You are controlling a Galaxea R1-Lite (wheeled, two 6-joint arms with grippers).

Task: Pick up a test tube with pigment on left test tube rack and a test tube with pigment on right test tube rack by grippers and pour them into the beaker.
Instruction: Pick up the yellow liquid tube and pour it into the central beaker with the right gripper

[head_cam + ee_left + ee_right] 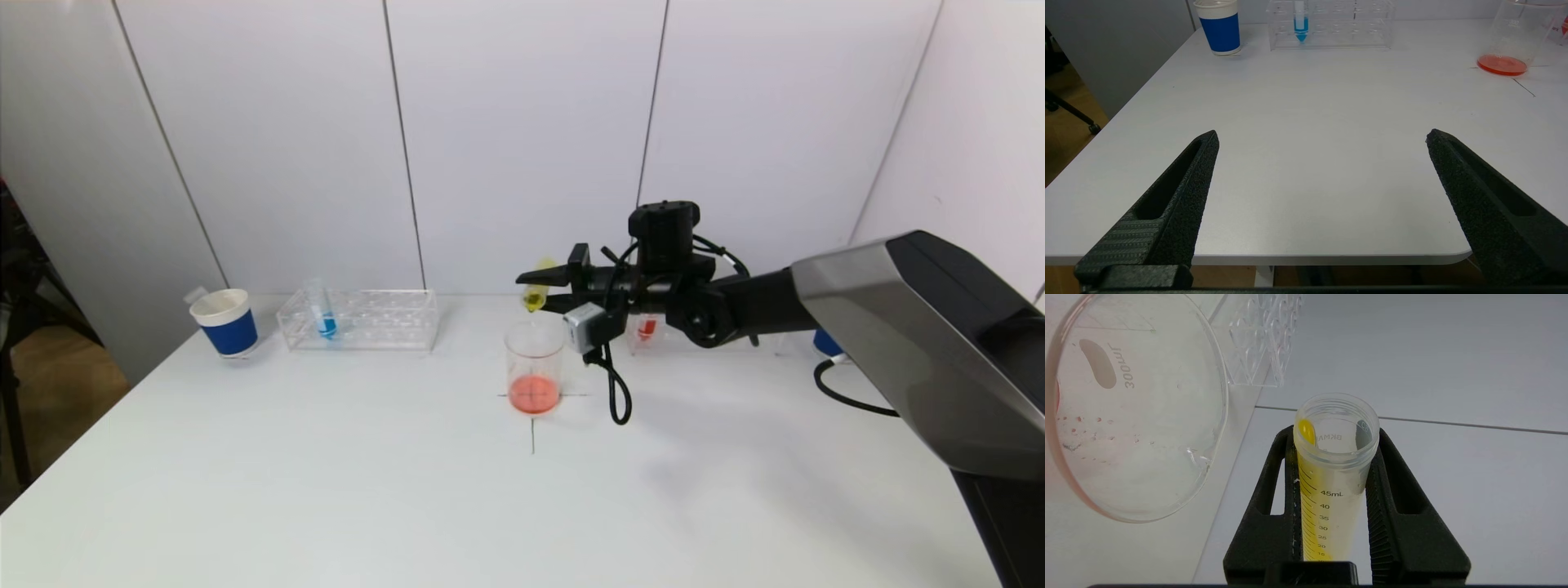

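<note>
My right gripper [535, 294] is shut on a test tube [537, 290] with yellow pigment and holds it tilted, mouth down, just above the rim of the glass beaker [535, 363]. In the right wrist view the tube [1331, 477] sits between the fingers [1274, 490], and yellow liquid runs along its lower side to the mouth. The beaker [1126, 408] holds orange-red liquid at its bottom. A tube with blue pigment [325, 318] stands in the left rack [359, 320]. A tube with red pigment [647, 328] stands in the right rack [653, 343]. My left gripper [1322, 134] is open and empty over the table's front edge.
A blue-and-white paper cup [224, 322] stands left of the left rack. Another blue cup [826, 343] is mostly hidden behind the right arm. A black cable [616, 392] hangs from the right wrist beside the beaker. A cross mark [532, 433] lies under the beaker.
</note>
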